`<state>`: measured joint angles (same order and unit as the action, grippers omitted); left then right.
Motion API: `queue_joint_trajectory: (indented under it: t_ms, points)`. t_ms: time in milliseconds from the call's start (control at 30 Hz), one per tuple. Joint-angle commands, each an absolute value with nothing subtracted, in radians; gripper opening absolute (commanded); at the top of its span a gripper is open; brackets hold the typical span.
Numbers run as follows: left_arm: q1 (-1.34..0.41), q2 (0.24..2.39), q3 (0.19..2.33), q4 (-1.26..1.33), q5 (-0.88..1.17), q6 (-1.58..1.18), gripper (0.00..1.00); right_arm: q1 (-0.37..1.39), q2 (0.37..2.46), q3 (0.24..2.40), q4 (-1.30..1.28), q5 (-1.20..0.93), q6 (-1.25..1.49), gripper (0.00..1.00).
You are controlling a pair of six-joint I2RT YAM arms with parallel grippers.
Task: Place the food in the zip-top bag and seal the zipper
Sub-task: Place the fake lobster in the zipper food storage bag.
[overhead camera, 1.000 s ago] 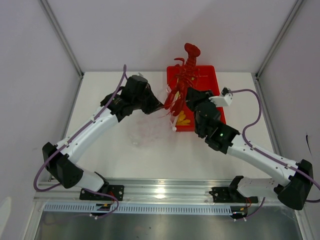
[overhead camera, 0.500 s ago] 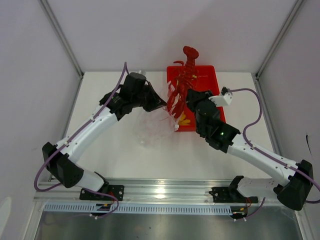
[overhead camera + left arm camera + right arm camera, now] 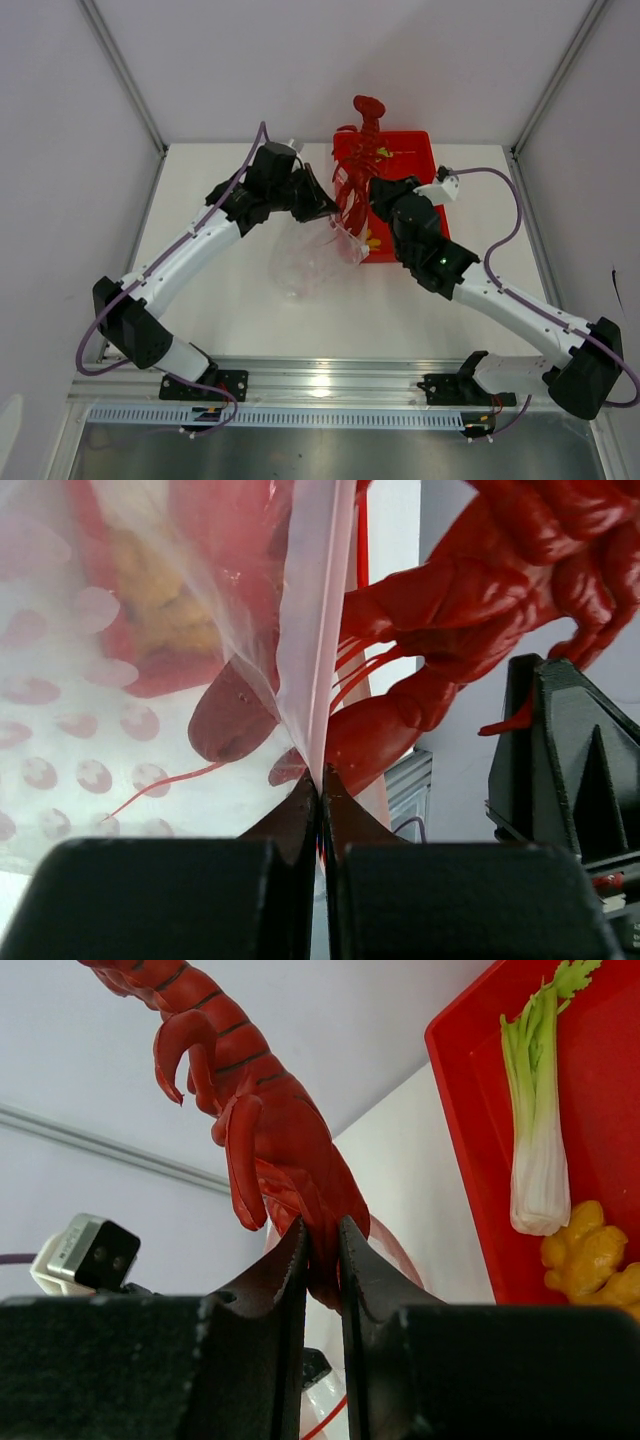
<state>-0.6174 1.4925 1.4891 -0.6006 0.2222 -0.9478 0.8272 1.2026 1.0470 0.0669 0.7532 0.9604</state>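
Two grips: left gripper [image 3: 320,780] pinched together on the zipper [image 3: 318,630] of the zip-top bag [image 3: 305,262], right gripper [image 3: 322,1235] clamped on the lobster [image 3: 270,1130]. Over the last second I moved the lobster left, head-down at the raised mouth, frame centre (insertion starting, I judge). The right wrist view shows stalk [image 3: 535,1150] and yellow pieces [image 3: 590,1255] in the tray [image 3: 475,1140].
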Motion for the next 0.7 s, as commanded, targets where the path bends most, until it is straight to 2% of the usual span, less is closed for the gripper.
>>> queue_joint_trajectory:
  t_ms: [0, 467, 667]
  points:
    - [-0.597, 1.494, 1.546, -0.581, 0.267, -0.922, 0.01, 0.808, 1.21, 1.055, 0.135, 0.658, 0.902, 0.0]
    - [-0.575, 1.508, 1.578, -0.578, 0.285, -0.969, 0.01, 0.796, 1.221, 1.034, 0.17, 0.462, 0.756, 0.0]
    - [-0.574, 1.519, 1.571, -0.542, 0.313, -0.992, 0.0, 0.805, 1.22, 1.003, 0.156, 0.466, 0.772, 0.0]
